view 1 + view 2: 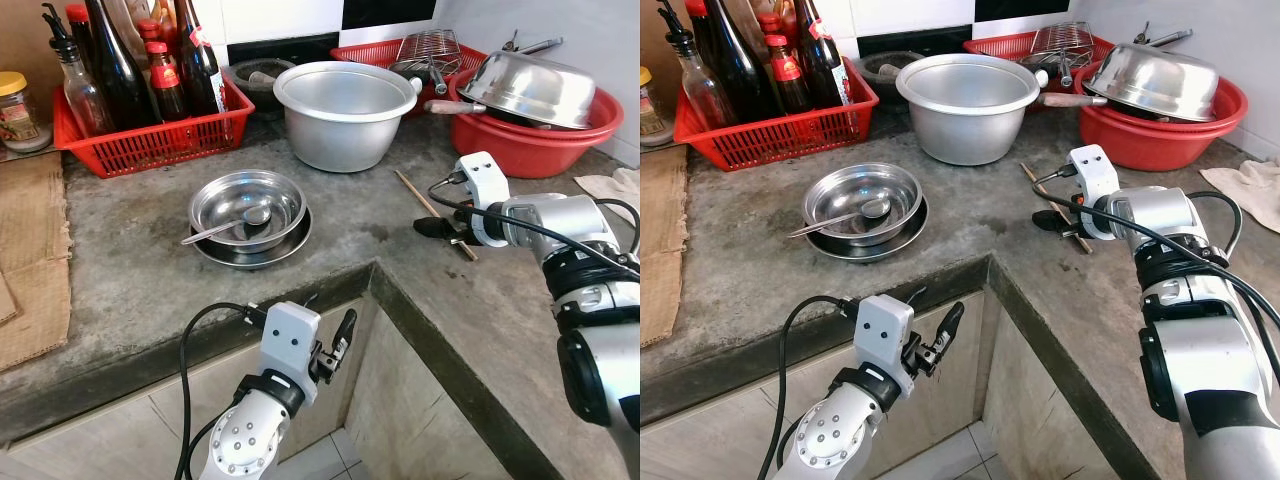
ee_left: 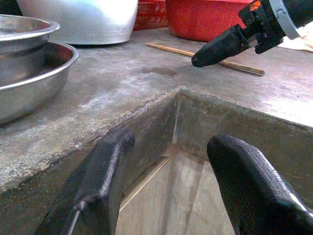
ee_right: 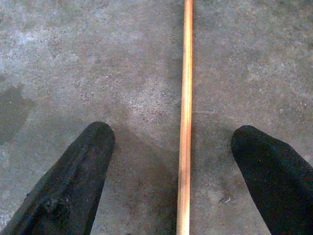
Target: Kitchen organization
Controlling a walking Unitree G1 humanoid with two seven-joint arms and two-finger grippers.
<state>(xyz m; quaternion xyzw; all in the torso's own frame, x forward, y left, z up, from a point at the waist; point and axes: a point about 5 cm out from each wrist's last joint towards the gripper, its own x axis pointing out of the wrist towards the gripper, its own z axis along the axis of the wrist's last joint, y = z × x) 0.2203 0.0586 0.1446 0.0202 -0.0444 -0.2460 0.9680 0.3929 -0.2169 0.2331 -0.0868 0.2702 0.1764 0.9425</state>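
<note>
A thin wooden chopstick (image 1: 414, 194) lies on the grey concrete counter (image 1: 140, 260), right of the inner corner. My right gripper (image 1: 434, 228) hovers low over its near part, open. In the right wrist view the chopstick (image 3: 185, 98) runs between the two spread black fingers (image 3: 73, 171), touching neither. My left gripper (image 1: 336, 345) hangs open below the counter's front edge, in front of the cabinet, with nothing in it. A shallow steel bowl (image 1: 248, 205) with a spoon in it sits in a second steel dish near the counter's middle.
A big aluminium pot (image 1: 345, 115) stands behind the chopstick. A red basket of bottles (image 1: 140, 140) is at the back left. At the back right, a red basin (image 1: 530, 145) holds a steel bowl. Cardboard (image 1: 30, 250) covers the left end, and a cloth (image 1: 615, 185) lies far right.
</note>
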